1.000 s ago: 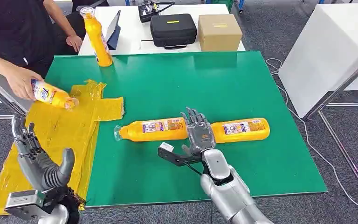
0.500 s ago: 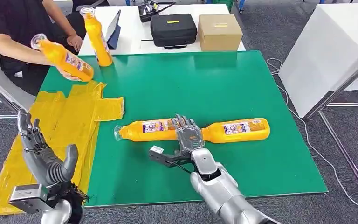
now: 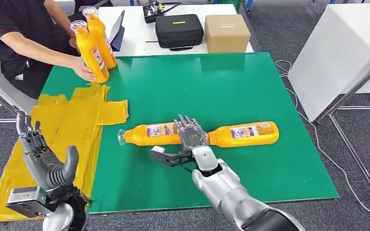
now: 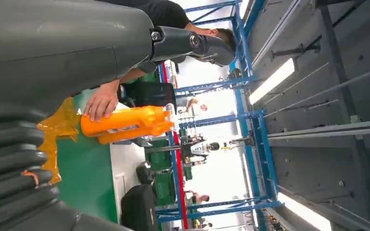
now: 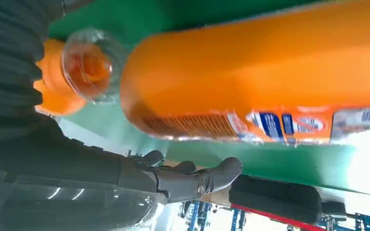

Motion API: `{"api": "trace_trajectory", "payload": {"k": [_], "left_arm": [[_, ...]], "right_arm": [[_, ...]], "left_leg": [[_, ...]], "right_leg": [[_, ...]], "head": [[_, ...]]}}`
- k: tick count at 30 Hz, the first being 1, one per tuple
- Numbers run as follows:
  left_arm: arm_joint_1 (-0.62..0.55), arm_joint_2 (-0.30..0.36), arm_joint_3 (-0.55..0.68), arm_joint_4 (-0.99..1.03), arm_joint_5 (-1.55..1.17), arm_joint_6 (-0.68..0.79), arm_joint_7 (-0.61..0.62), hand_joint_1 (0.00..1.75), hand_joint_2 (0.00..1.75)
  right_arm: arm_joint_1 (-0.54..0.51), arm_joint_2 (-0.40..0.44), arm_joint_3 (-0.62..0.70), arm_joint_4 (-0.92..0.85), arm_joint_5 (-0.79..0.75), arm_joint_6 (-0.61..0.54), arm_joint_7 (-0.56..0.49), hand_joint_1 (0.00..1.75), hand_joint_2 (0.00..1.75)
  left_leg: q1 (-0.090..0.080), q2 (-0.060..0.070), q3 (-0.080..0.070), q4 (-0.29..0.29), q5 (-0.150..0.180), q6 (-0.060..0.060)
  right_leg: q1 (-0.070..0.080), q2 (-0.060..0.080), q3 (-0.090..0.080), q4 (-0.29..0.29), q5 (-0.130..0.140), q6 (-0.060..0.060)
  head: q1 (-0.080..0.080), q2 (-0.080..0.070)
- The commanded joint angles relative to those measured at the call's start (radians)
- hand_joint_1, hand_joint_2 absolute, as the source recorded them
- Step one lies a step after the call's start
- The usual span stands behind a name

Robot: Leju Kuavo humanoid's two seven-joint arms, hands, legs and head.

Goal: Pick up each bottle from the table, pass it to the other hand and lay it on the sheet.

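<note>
- We are reaching our right hand over the green table, near its middle; its fingers are spread over the spot where two lying bottles meet, and it is gripping nothing.
- The left-lying bottle is lying on its side with its clear cap pointing toward the yellow sheet; the right-lying bottle is lying in line with it, stretching toward the table's right edge.
- Our right wrist view is showing what the head view cannot: the orange body and label of one bottle close up, the clear cap of the other bottle just beside its base, and the dark fingers extended beside them without closing on either.
- We are holding our left hand raised at the table's front-left corner, over the sheet, fingers apart and upright, thumb out, holding nothing.
- The sheet is lying crumpled along the table's left edge and hanging off the front-left corner.
- A person at the far-left corner is resting a hand on an upright bottle that is standing just beside a second upright bottle.
- Our left wrist view is showing that same hand on the two orange bottles, plus blue shelving behind.
- Beyond the far edge, a white table is carrying a black case and a cardboard box.
</note>
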Motion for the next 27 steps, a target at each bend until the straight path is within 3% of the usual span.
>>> {"api": "trace_trajectory", "payload": {"k": [1, 6, 7, 27], "left_arm": [[-0.058, 0.008, -0.013, 0.087, 0.013, -0.013, 0.003, 0.00, 0.00], [-0.058, 0.008, -0.013, 0.087, 0.013, -0.013, 0.003, 0.00, 0.00], [-0.058, 0.008, -0.013, 0.087, 0.013, -0.013, 0.003, 0.00, 0.00], [-0.068, -0.010, 0.023, 0.054, 0.033, -0.046, 0.003, 0.00, 0.00]], "right_arm": [[-0.140, 0.002, 0.030, 0.212, 0.013, 0.046, 0.039, 0.00, 1.75], [-0.140, 0.002, 0.030, 0.212, 0.013, 0.046, 0.039, 0.00, 1.75], [-0.140, 0.002, 0.030, 0.212, 0.013, 0.046, 0.039, 1.71, 1.75], [-0.105, 0.004, 0.011, 0.244, 0.004, 0.098, -0.011, 1.75, 1.75]], "left_leg": [[0.000, 0.000, 0.002, 0.000, -0.001, -0.002], [0.000, 0.000, 0.002, 0.000, -0.001, -0.002], [0.000, 0.000, 0.001, 0.000, -0.001, -0.002], [0.000, 0.000, 0.002, -0.001, 0.000, -0.001]], "right_leg": [[0.000, 0.000, 0.002, 0.000, -0.001, 0.000], [0.000, -0.001, 0.002, 0.000, -0.001, 0.000], [0.000, -0.001, 0.002, 0.000, -0.001, 0.000], [0.000, -0.001, 0.002, -0.001, 0.000, 0.000]], "head": [[0.000, 0.000], [0.000, 0.000], [0.000, 0.000], [0.000, 0.000]]}}
